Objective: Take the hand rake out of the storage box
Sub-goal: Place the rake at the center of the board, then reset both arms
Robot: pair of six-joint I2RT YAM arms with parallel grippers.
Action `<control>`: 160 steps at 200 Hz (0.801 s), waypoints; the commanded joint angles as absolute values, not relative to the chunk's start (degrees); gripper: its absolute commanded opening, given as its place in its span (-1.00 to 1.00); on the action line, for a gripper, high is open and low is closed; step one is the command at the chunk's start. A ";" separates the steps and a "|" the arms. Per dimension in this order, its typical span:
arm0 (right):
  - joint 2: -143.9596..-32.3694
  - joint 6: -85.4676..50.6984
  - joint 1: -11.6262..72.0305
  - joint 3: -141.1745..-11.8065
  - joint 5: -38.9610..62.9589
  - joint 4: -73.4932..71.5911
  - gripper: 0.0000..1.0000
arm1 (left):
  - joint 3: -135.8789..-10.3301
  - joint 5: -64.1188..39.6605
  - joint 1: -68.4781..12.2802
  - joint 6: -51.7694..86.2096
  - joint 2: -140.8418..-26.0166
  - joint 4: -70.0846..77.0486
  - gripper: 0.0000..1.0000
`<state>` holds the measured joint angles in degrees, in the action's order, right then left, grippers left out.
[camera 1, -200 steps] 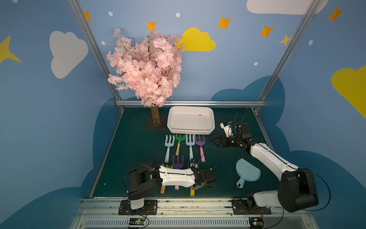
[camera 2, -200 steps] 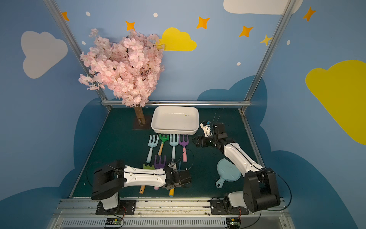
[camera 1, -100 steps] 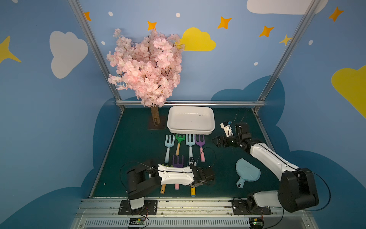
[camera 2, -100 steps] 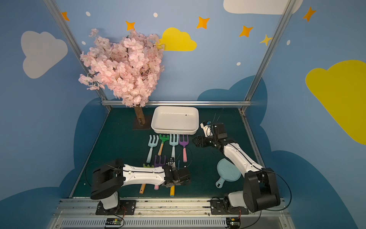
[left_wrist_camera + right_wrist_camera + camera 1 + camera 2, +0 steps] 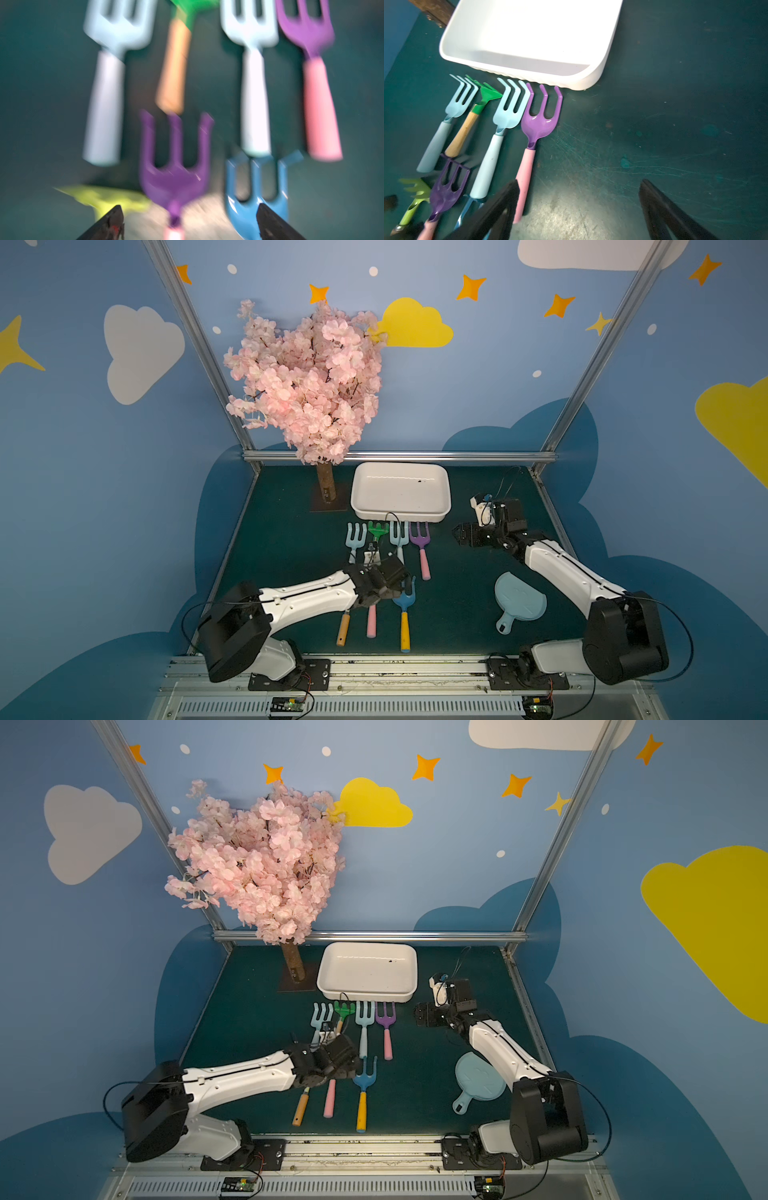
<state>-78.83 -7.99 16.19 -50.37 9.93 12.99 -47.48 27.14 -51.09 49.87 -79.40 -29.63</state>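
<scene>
Left gripper (image 5: 188,207), jaws spread astride the purple rake (image 5: 174,180), is probably best rising straight up, clearing the blue rake (image 5: 241,207); right gripper (image 5: 579,184) is hovering, jaws spread.

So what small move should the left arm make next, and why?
Probably lift the left gripper straight up and pull it back. Its jaws stand open, holding nothing, low over the near purple rake lying on the table, and the storage box looks empty, so no rake seems left to fetch.
</scene>
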 commanded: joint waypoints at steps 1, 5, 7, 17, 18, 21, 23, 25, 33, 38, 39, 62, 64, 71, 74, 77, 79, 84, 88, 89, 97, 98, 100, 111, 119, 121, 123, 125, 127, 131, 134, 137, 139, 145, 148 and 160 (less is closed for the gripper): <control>-77.00 -7.72 15.83 -47.66 1.40 10.62 0.87 | -44.62 29.05 -42.88 30.25 -71.01 -23.74 1.00; -76.60 -7.53 15.89 -47.01 0.16 9.84 0.87 | -43.74 30.71 -41.46 27.81 -69.57 -22.24 1.00; -76.46 -7.55 15.90 -46.64 -0.51 9.45 0.87 | -43.19 31.63 -40.66 26.73 -68.70 -21.34 1.00; -75.53 -7.67 15.74 -44.84 -4.51 7.31 0.87 | -41.08 34.81 -36.29 21.42 -64.71 -17.85 1.00; -75.47 -7.57 15.74 -44.74 -4.85 7.17 0.87 | -40.93 34.89 -35.86 21.03 -64.35 -17.49 1.00; -75.23 -7.22 15.76 -44.37 -5.77 6.85 0.87 | -40.35 34.94 -34.11 19.92 -63.34 -16.66 1.00; -75.06 -7.01 15.76 -44.07 -6.43 6.59 0.87 | -39.93 34.75 -33.03 19.35 -62.72 -16.07 1.00; -74.88 -6.78 15.72 -43.87 -7.10 6.37 0.87 | -39.42 34.40 -31.81 18.64 -62.15 -15.33 1.00; -74.16 -6.37 15.65 -43.03 -9.72 5.28 0.87 | -36.60 31.55 -27.59 15.06 -59.96 -11.58 1.00; -73.81 -6.04 15.66 -42.45 -11.09 4.44 0.87 | -34.51 29.76 -25.32 12.34 -59.02 -8.14 1.00; -73.73 -5.97 15.65 -42.19 -11.48 4.20 0.87 | -34.09 29.56 -24.96 11.88 -58.91 -7.45 1.00; -72.69 -5.41 15.08 -39.52 -16.18 -0.89 0.88 | -28.67 26.86 -15.85 10.59 -58.81 1.01 1.00; -72.62 -5.37 15.06 -39.41 -16.53 -1.12 0.88 | -28.66 26.01 -14.99 10.34 -59.11 1.31 1.00; -72.38 -4.94 14.96 -38.86 -17.39 -2.15 0.88 | -29.43 23.25 -11.98 9.39 -60.43 0.56 1.00; -72.27 -4.63 14.88 -38.77 -17.77 -2.72 0.88 | -29.79 22.50 -10.88 8.77 -61.24 0.49 1.00; -72.23 -4.30 14.86 -38.76 -18.10 -3.20 0.88 | -29.99 22.39 -10.02 8.06 -61.98 0.63 1.00; -72.15 -4.17 14.77 -38.76 -18.41 -3.55 0.89 | -30.11 22.67 -9.49 7.60 -62.69 0.97 1.00; -72.18 -4.26 14.69 -37.51 -19.31 -4.58 0.88 | -30.07 23.57 -8.41 6.97 -64.30 2.06 1.00; -72.30 -3.20 14.76 -36.50 -19.53 -5.79 0.88 | -29.79 24.15 -7.58 6.57 -65.73 3.34 1.00; -72.36 -2.83 14.72 -36.18 -19.52 -6.19 0.88 | -29.70 24.16 -7.39 6.40 -66.00 3.69 1.00; -73.65 -0.73 14.41 -33.45 -18.81 -11.78 0.92 | -27.94 23.39 -5.82 5.12 -69.23 8.09 1.00; -73.96 -0.45 14.32 -32.94 -18.50 -12.88 0.92 | -27.50 23.21 -5.64 5.02 -69.81 9.14 1.00; -74.65 -0.03 14.15 -31.90 -17.83 -15.30 0.92 | -26.78 22.94 -5.23 4.84 -70.74 10.81 1.00; -80.85 1.29 13.20 -26.93 -16.74 -32.02 0.94 | -29.49 21.22 -3.78 5.35 -73.36 6.34 1.00; -81.57 2.14 14.92 -28.25 -20.99 -30.70 0.94 | -28.99 21.08 -3.60 4.26 -74.11 10.44 1.00; -81.30 2.18 15.18 -29.06 -21.29 -28.46 0.94 | -28.30 21.09 -3.56 3.90 -74.10 12.32 1.00; -81.12 2.00 15.24 -29.98 -21.43 -26.76 0.94 | -27.44 21.25 -3.55 3.70 -74.03 14.44 1.00; -81.01 1.62 15.21 -30.72 -21.53 -24.66 0.94 | -26.81 21.40 -3.52 3.34 -73.83 15.83 1.00; -80.90 1.26 15.10 -31.15 -21.60 -23.37 0.94 | -26.15 21.39 -3.52 3.16 -73.46 17.21 1.00; -80.78 0.99 14.68 -31.96 -21.56 -21.27 0.94 | -24.57 21.02 -3.49 2.55 -72.64 19.97 1.00; -80.77 0.75 14.37 -32.15 -21.53 -21.01 0.94 | -23.48 20.74 -3.32 2.12 -72.08 22.60 1.00; -80.88 0.71 14.00 -32.10 -21.53 -21.36 0.94 | -22.16 20.69 -3.07 1.85 -71.62 25.20 1.00; -80.89 0.99 13.76 -32.09 -21.53 -21.75 0.94 | -21.43 20.73 -2.90 1.67 -71.32 27.24 1.00; -81.10 1.47 13.21 -31.83 -21.45 -22.64 0.94 | -19.34 20.68 -2.41 1.14 -70.84 31.67 1.00; -81.22 1.70 12.74 -31.80 -21.48 -23.10 0.94 | -18.64 20.22 -2.07 0.92 -70.74 33.65 1.00; -82.09 1.54 11.05 -32.06 -21.05 -24.31 0.94 | -17.93 17.54 -0.56 0.80 -71.38 36.90 1.00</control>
<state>-81.97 0.38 13.54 -29.98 -19.22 -18.52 -20.51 21.63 -2.79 3.90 -71.99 20.12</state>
